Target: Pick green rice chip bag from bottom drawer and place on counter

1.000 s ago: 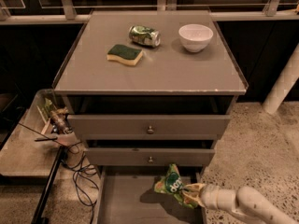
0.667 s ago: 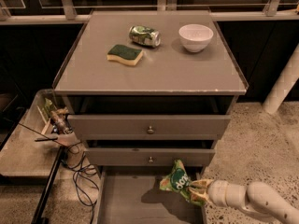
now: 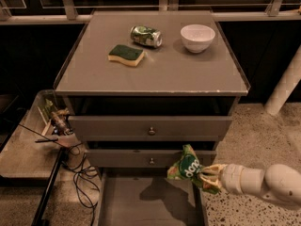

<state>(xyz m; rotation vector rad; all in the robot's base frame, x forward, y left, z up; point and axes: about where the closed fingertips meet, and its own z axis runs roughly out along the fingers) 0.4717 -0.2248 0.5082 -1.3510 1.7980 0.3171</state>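
My pincer [image 3: 209, 177] hangs low at the right front of the cabinet, clamped on one edge of the chip bag [image 3: 185, 166]. The bag juts out to the pincer's left, clear of the floor of the bottom drawer [image 3: 141, 204] below it and level with the knobbed drawer front [image 3: 151, 158] behind it.

The hold looks thin to me. Glossy foil pinched at one edge could slide out on the way up, and the bag would drop back into the drawer or onto the floor. The counter [image 3: 155, 76] lies well above the pincer and the open bottom drawer sticks out past its rim, so a straight rise should keep the bag clear of that lip. I judge I must lift first, then move in.

Up there, a can [image 3: 146, 36] on its side, a sponge [image 3: 126, 54] and a white bowl [image 3: 197, 36] sit toward the far half. The can could roll if brushed. The near half, closest above the pincer, is bare grey with worn pale edges.

Down to the pincer's far left stand a low side table [image 3: 21, 159] with clutter and loose cables [image 3: 82, 178]. A speckled floor [image 3: 254, 140] and a white post [image 3: 284, 86] lie to the right, with dark railing beyond.
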